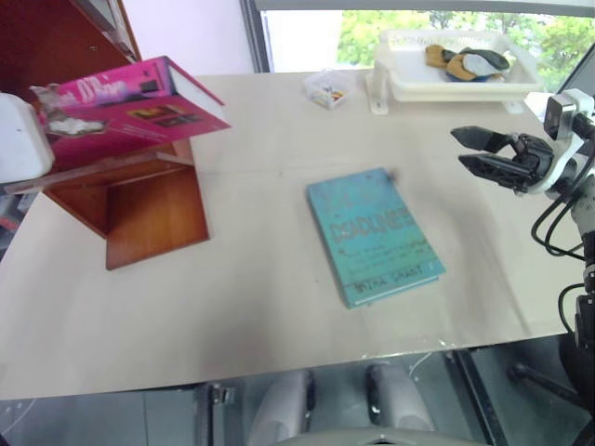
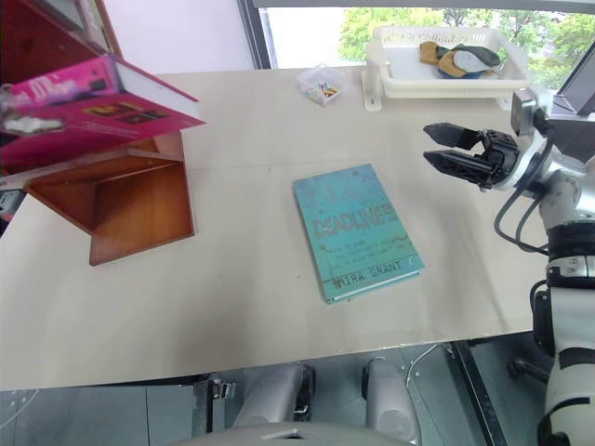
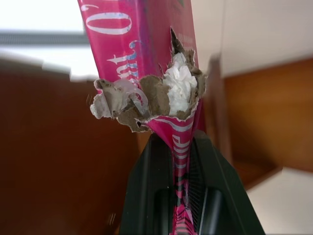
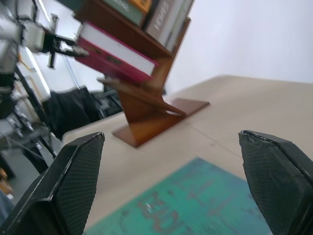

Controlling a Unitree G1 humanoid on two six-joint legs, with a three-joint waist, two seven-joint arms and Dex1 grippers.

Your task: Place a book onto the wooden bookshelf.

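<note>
Beige table (image 1: 232,307) before a window, holding:
- Bookshelf (image 1: 139,200), reddish-brown, at the table's left edge.
- Book (image 1: 130,107), pink, held in the air over the shelf's lower boards, nearly flat, page edge toward the table. Left gripper (image 3: 183,210) is clamped on its spine; the left wrist view shows a torn patch of cover (image 3: 151,98) just above the fingers.
- Teal book (image 1: 374,235), flat at mid-table.
- White tray (image 1: 456,79) and a small clear box (image 1: 326,88) at the far edge.
- Right gripper (image 1: 483,153), fingers apart, hanging empty to the right of the teal book. The right wrist view shows more books (image 4: 156,14) standing on the upper shelf.
</note>
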